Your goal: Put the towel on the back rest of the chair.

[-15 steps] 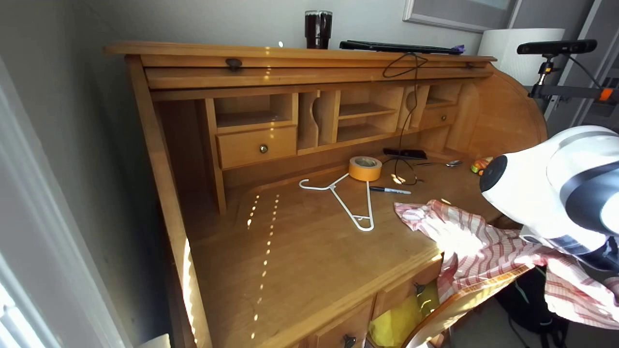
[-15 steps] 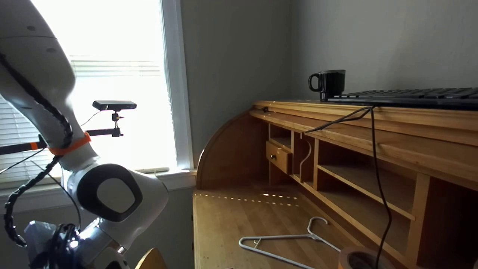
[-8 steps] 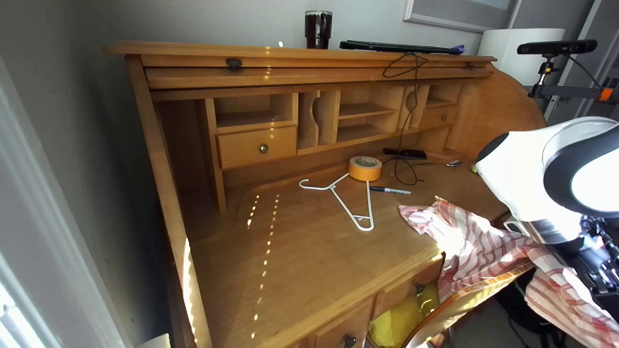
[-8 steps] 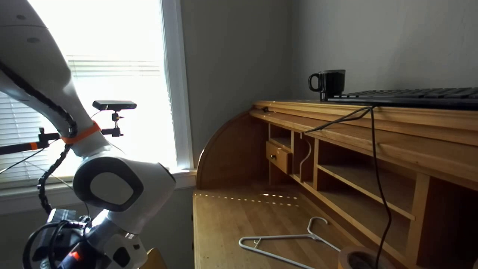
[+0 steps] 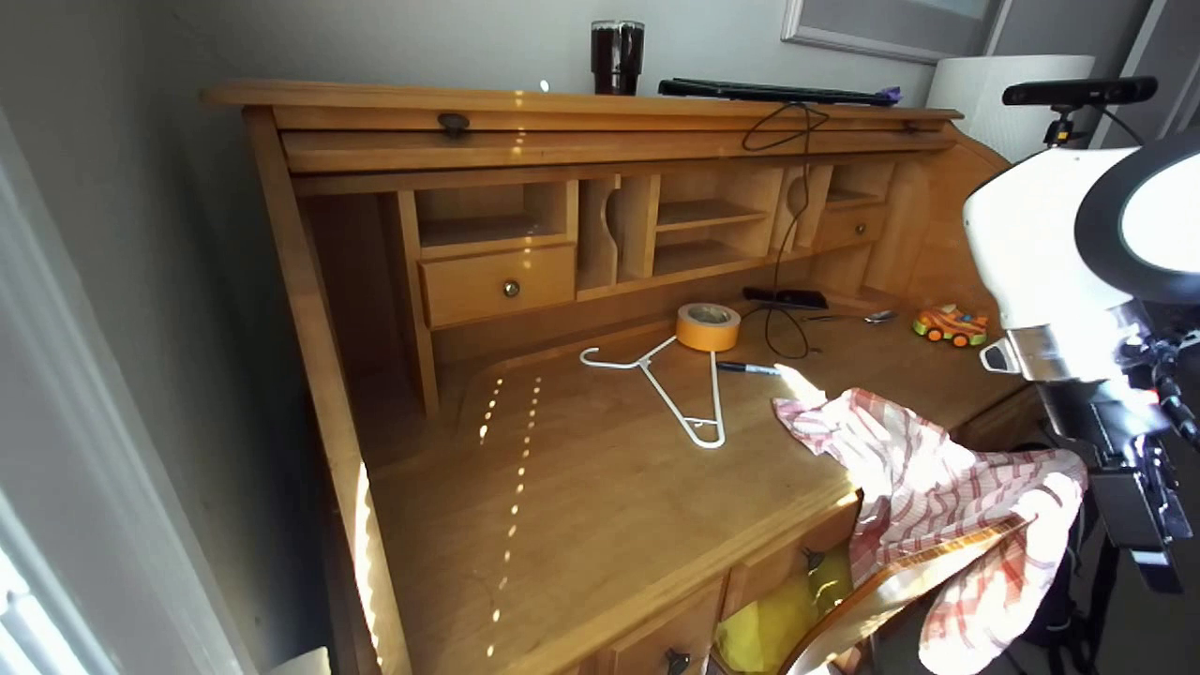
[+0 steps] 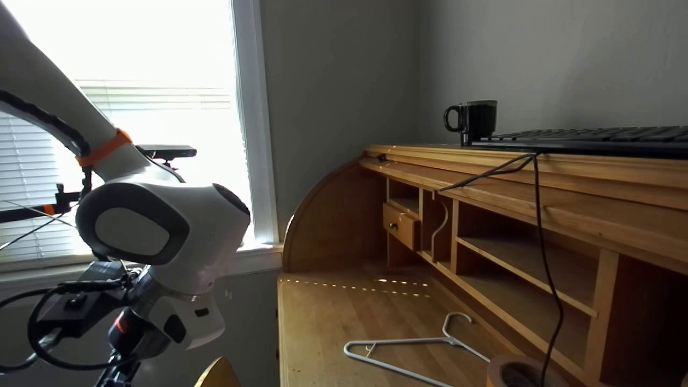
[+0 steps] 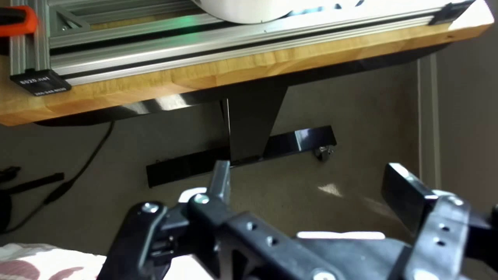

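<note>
The red-and-white striped towel (image 5: 923, 478) lies with one end on the desk, passes over the back rest (image 5: 900, 591) of the chair, and hangs down the near side. My gripper (image 7: 307, 171) is wide open in the wrist view, with only floor showing between its fingers. To the right of the towel, in an exterior view, the gripper (image 5: 1158, 562) points down, apart from the cloth. A corner of the towel (image 7: 46, 264) shows at the wrist view's lower left. Only the tip of the chair (image 6: 219, 373) shows in an exterior view, where the towel is out of view.
On the desk (image 5: 600, 506) are a white hanger (image 5: 680, 412), an orange tape roll (image 5: 708, 328), a marker (image 5: 750, 368) and a toy car (image 5: 950, 325). A cable (image 5: 797, 216) hangs from the desk top. The wrist view shows the wooden edge (image 7: 233, 76) of the robot's stand.
My gripper has opened and let go of the towel, whose loose end has swung down and left against the chair. The arm has risen away, uncovering the toy car.
</note>
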You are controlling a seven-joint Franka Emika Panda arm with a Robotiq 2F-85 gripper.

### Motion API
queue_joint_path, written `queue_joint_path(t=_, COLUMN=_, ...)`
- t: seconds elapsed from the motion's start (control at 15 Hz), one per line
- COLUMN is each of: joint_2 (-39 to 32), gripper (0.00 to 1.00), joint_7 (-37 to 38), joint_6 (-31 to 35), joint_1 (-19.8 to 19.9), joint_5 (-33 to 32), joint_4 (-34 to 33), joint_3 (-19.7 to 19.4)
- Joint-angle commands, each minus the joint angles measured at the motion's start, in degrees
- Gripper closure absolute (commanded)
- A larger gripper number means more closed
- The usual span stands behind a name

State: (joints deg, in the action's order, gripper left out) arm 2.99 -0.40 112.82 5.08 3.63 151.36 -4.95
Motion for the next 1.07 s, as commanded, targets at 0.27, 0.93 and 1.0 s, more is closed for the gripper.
queue_joint_path(t=0.27, joint_2=14.3, gripper=0.00, joint_7=1.6, joint_6=2.3, joint_1=6.0, joint_5=2.5, joint_4=2.3, joint_3=-6.0)
queue_joint_path(t=0.93, joint_2=31.8, gripper=0.00, joint_7=9.2, joint_6=14.5, joint_1=12.0, joint_5=2.1, joint_4=7.7, joint_3=-6.2)
queue_joint_path(t=1.0, joint_2=32.9, gripper=0.00, joint_7=9.7, joint_6=15.9, joint_1=12.2, joint_5=2.2, joint_4=8.2, joint_3=-6.0)
